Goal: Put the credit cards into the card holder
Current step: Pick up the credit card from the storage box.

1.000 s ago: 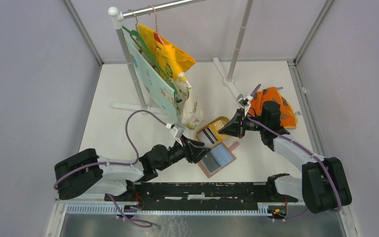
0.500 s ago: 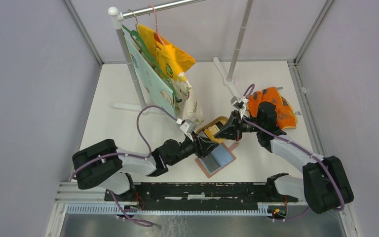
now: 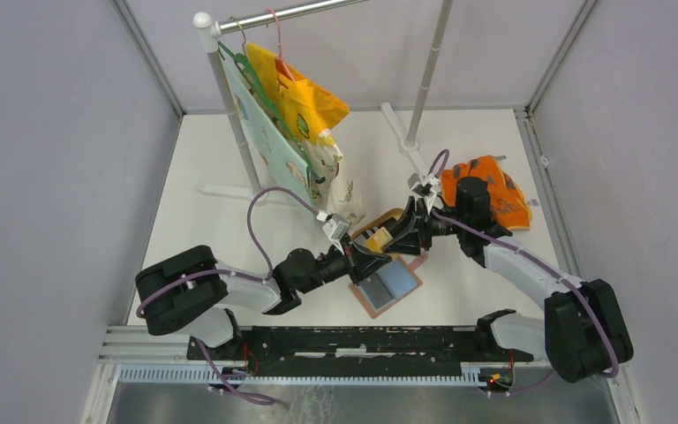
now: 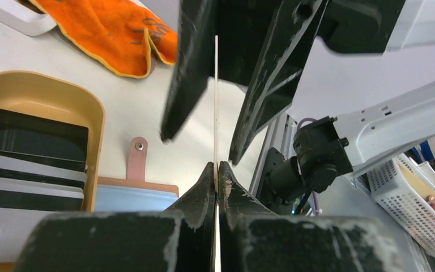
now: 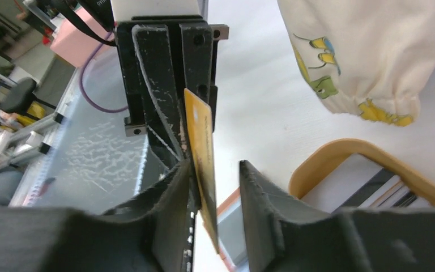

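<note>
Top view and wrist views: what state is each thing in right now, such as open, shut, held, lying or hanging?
left gripper: shut on the edge of one card.
right gripper: open, jaws either side of that card.
held card: on edge between both grippers.
card holder: lying open, flat.
tan dish: holding the other cards, laid flat.
orange cloth: crumpled.
garments: hanging up.
</note>
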`<control>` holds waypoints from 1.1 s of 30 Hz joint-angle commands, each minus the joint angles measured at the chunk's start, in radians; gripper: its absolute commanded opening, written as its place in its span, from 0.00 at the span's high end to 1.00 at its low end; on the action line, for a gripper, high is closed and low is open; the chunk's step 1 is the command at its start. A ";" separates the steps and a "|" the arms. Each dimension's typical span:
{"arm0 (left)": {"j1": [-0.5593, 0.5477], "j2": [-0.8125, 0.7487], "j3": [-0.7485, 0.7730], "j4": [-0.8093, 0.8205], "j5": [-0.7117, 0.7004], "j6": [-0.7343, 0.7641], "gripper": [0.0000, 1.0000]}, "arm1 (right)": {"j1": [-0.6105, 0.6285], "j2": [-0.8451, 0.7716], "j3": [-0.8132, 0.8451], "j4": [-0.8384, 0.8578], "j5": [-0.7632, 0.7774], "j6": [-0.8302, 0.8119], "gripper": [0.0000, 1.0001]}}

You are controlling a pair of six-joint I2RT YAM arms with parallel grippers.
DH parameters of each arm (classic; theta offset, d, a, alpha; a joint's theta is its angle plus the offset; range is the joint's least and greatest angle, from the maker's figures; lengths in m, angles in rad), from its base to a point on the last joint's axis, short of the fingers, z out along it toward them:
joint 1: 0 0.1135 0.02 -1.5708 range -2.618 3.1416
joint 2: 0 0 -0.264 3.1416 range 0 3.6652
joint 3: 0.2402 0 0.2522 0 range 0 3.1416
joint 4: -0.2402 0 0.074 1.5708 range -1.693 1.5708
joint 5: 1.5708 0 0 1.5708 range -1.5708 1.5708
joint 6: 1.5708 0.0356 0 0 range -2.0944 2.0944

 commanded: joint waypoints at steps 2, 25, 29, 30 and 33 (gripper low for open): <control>0.007 -0.032 -0.039 0.020 0.093 0.054 0.98 | 0.004 -0.034 0.207 -0.576 0.065 -0.579 0.41; 0.008 -0.215 0.098 -0.625 0.221 0.370 0.98 | 0.104 0.026 0.188 -0.798 -0.023 -0.933 0.64; 0.008 -0.221 0.097 -0.628 0.215 0.372 0.98 | 0.104 0.018 0.198 -0.809 -0.021 -0.929 0.65; 0.008 -0.222 0.097 -0.629 0.213 0.371 0.98 | 0.104 0.017 0.200 -0.810 -0.020 -0.928 0.65; 0.008 -0.225 0.098 -0.632 0.211 0.374 0.98 | 0.104 0.020 0.204 -0.810 -0.019 -0.923 0.68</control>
